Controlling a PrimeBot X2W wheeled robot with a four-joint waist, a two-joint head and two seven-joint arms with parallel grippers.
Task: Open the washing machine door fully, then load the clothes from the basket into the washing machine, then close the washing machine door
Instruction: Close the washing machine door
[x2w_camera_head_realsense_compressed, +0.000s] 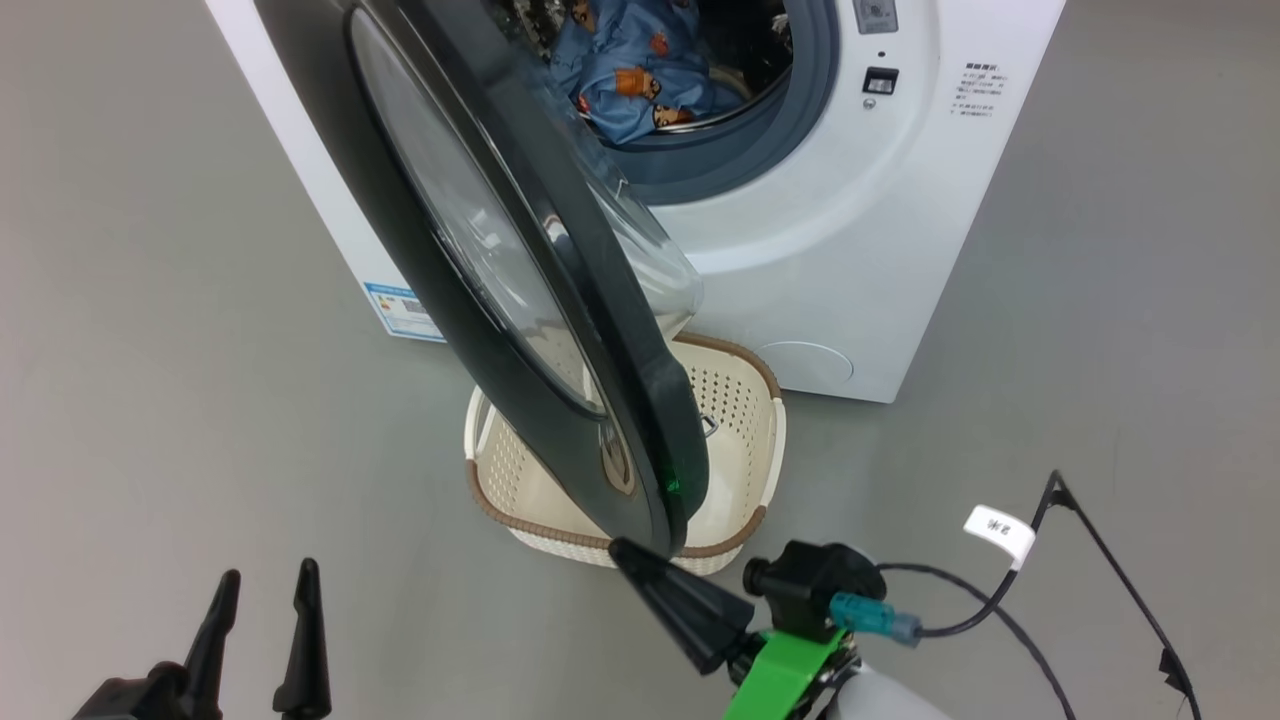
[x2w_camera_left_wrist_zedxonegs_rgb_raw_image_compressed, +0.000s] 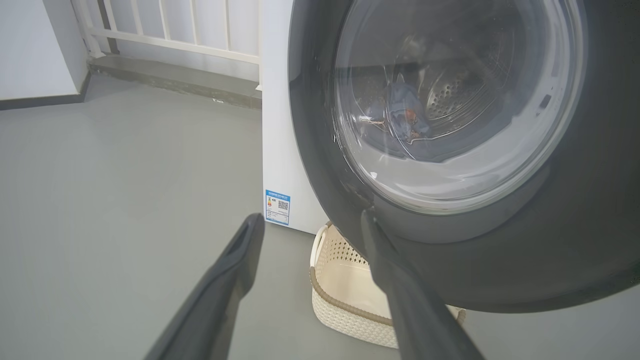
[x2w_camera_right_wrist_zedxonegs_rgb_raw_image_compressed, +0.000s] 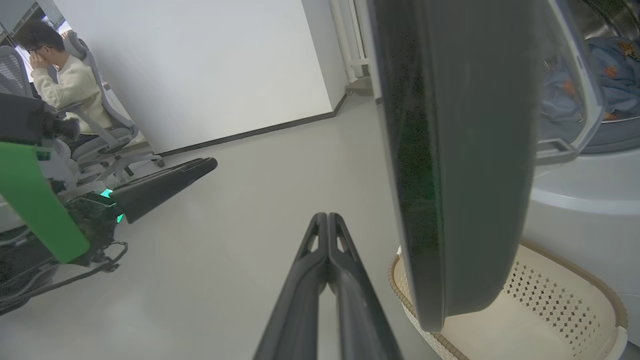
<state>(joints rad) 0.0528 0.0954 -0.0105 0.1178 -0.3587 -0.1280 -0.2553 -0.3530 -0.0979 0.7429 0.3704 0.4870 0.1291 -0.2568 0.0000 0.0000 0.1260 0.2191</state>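
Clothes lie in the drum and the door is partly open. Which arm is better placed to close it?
Probably the right: the right gripper, shut, is at the free edge of the washing machine door; the left gripper, open, stands farther off.

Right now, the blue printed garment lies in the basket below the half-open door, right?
No. The blue printed garment lies inside the washing machine, as the head view shows; the basket below the half-open door looks empty where visible.

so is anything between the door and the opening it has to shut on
Nothing stands in that gap. The blue garment lies at the drum's front lip and might catch; the basket sits below the door.
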